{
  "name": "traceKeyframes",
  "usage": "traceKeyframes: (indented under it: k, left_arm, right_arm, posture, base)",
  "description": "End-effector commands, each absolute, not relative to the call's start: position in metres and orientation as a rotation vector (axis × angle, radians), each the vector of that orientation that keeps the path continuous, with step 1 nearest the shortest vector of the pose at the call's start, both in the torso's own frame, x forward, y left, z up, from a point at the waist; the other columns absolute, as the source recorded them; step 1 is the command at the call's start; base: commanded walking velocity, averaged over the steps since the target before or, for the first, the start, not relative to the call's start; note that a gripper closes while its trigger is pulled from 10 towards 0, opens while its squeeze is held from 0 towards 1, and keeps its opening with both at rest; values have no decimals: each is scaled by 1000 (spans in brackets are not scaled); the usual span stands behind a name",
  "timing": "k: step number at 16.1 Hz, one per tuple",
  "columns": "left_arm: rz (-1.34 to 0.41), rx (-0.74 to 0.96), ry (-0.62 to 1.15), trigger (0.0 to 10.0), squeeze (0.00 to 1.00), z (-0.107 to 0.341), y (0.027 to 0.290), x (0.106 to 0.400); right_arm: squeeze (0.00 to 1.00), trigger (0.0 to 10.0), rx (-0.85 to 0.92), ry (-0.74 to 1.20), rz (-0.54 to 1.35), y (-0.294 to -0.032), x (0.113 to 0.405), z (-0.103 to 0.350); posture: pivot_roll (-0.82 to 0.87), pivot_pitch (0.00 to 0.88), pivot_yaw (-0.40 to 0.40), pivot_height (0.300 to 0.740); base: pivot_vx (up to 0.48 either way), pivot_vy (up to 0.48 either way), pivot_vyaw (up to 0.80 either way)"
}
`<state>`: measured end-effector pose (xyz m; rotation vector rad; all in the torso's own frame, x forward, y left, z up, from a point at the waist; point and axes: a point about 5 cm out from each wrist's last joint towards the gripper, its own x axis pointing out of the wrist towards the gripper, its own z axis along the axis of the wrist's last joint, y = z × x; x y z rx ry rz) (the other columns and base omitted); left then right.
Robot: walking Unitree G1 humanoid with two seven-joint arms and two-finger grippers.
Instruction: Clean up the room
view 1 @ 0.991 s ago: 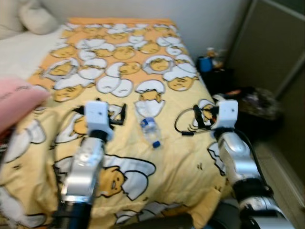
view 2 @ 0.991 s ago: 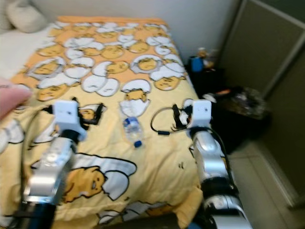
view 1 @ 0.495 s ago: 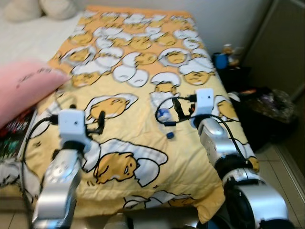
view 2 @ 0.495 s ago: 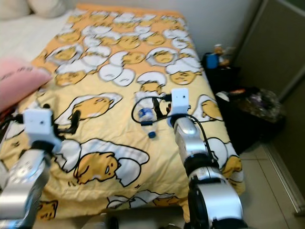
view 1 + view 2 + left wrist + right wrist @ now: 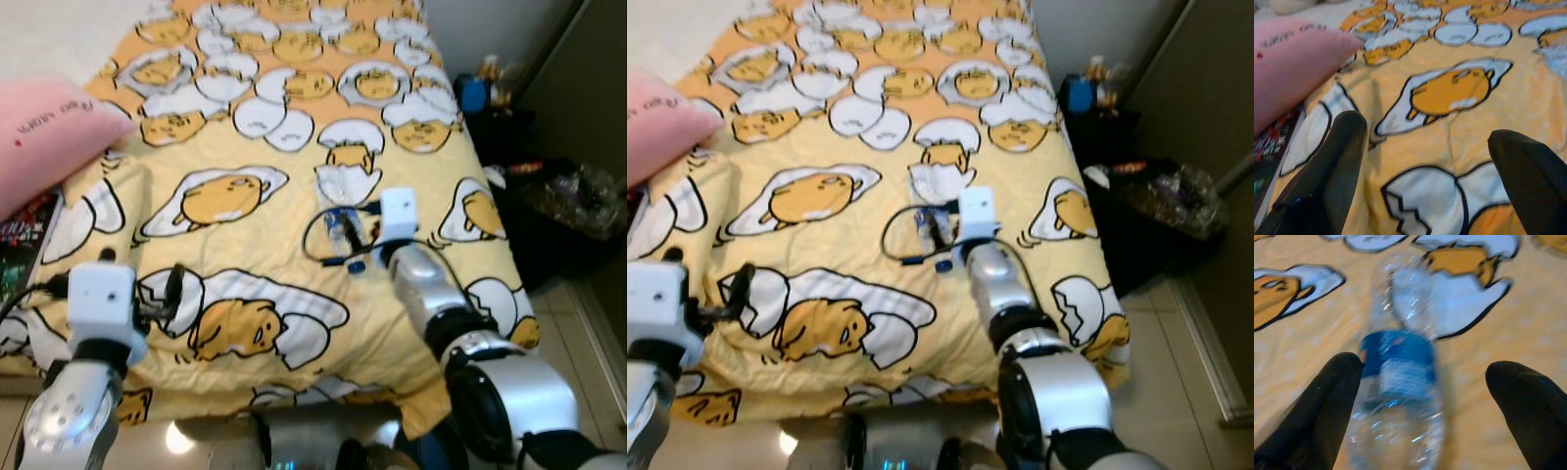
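Observation:
A clear plastic water bottle (image 5: 342, 217) with a blue label and blue cap lies on its side on the yellow egg-print blanket (image 5: 245, 127). My right gripper (image 5: 355, 231) is at the bottle and open. In the right wrist view the bottle (image 5: 1400, 377) lies between the two black fingers (image 5: 1327, 401), and I cannot tell whether they touch it. My left gripper (image 5: 168, 294) is open and holds nothing, low over the blanket near the bed's front edge, with its fingers (image 5: 1337, 156) spread wide.
A pink pillow (image 5: 49, 137) lies at the bed's left, with a dark book (image 5: 15, 230) below it. Right of the bed stand a dark bedside table with a blue cup (image 5: 473, 93) and a black bag of clutter (image 5: 578, 196). Tiled floor (image 5: 588, 323) lies beyond.
The camera has tilted and shifted. My right gripper has come in from the bottle's right and now straddles it. My left gripper has dropped back toward the bed's front edge, away from the bottle.

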<state>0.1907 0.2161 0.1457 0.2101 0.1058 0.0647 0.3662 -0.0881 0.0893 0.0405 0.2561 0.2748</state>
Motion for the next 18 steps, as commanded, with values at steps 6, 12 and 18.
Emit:
traceKeyframes:
  k: [6,12,18]
  left_arm:
    - [49,216,165,10000,0,150,214,178]
    - [-3,224,154,10000,0,149,208,197]
    - [-29,217,126,10000,0,147,201,216]
  right_arm:
    - [0,10000,27,321,304,-76,360,79]
    - [0,0,-76,226,271,-80,363,87]
    - [0,0,-60,109,235,-82,365,98]
  posture:
    - [404,286,-28,740]
    - [360,245,-10,740]
    - [319,189,-17,740]
  base:
    - [0,0,0]
    - [0,0,0]
    - [0,0,0]
